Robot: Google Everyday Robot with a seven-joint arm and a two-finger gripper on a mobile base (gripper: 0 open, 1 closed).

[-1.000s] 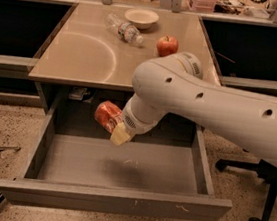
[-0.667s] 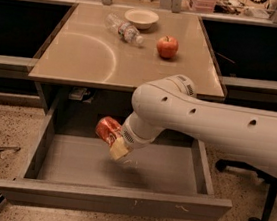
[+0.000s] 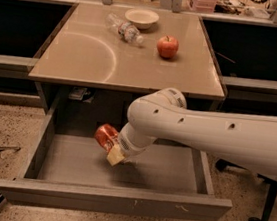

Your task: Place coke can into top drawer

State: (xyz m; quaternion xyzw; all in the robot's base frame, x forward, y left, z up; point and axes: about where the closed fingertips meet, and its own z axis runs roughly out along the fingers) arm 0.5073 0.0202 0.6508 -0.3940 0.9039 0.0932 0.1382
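The top drawer [image 3: 112, 201] stands pulled open below the tan tabletop, its grey floor bare. My gripper [image 3: 112, 148] reaches down into the drawer from the white arm on the right. It is shut on the red coke can [image 3: 105, 135], which lies tilted on its side just above the drawer floor, left of centre. One yellowish fingertip [image 3: 115, 156] shows below the can.
On the tan tabletop [image 3: 84, 60] lie a clear plastic bottle [image 3: 125, 29], a white bowl [image 3: 141, 17] and a red apple [image 3: 167, 46]. A black chair base [image 3: 262, 213] stands at the right. Dark shelving flanks the table on both sides.
My arm has lowered, carrying the coke can further down into the drawer, closer to its floor.
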